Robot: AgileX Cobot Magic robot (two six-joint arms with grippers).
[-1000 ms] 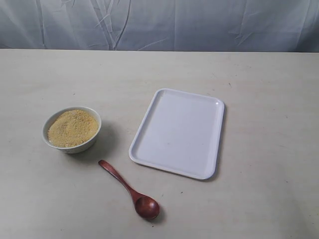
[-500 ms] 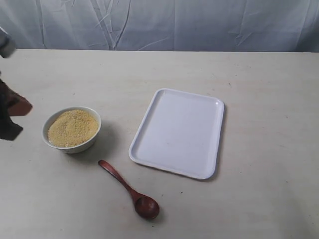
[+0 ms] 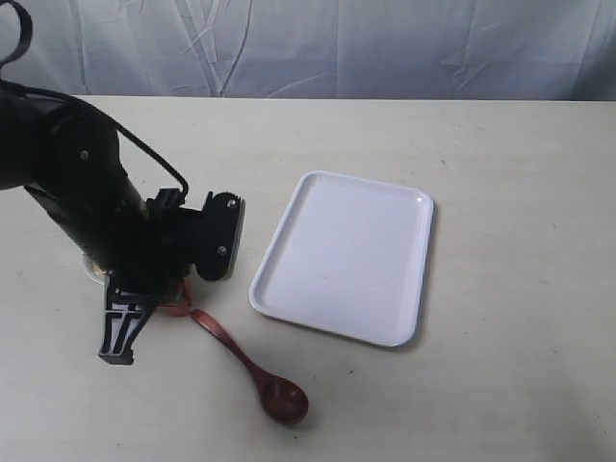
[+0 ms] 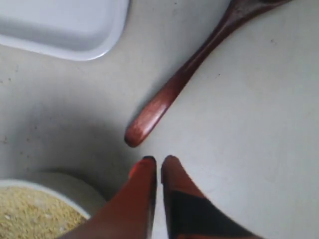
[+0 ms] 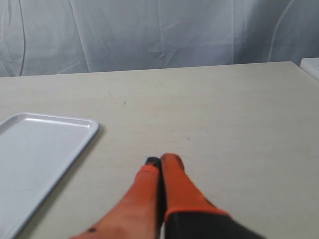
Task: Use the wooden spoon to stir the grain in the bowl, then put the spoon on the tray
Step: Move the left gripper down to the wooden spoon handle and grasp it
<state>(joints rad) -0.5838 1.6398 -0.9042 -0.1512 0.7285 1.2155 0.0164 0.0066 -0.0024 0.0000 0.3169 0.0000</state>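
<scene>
Hovering the pressed-together left pincer (image 4: 158, 160) just short of the handle end of the wooden spoon (image 4: 169, 94), lying on the bench (image 4: 259, 124) beside the bowl (image 4: 65, 186), and needing spreading before straddling that slim handle squarely.

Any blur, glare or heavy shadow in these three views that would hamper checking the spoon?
Exterior view: even, soft light, no glare; the wooden spoon is sharp with a faint shadow. Left wrist view: the left gripper is soft near the lens, the spoon handle crisp, a broad shadow beside the bowl. Right wrist view: the right gripper is blurred, the tray clear.
</scene>
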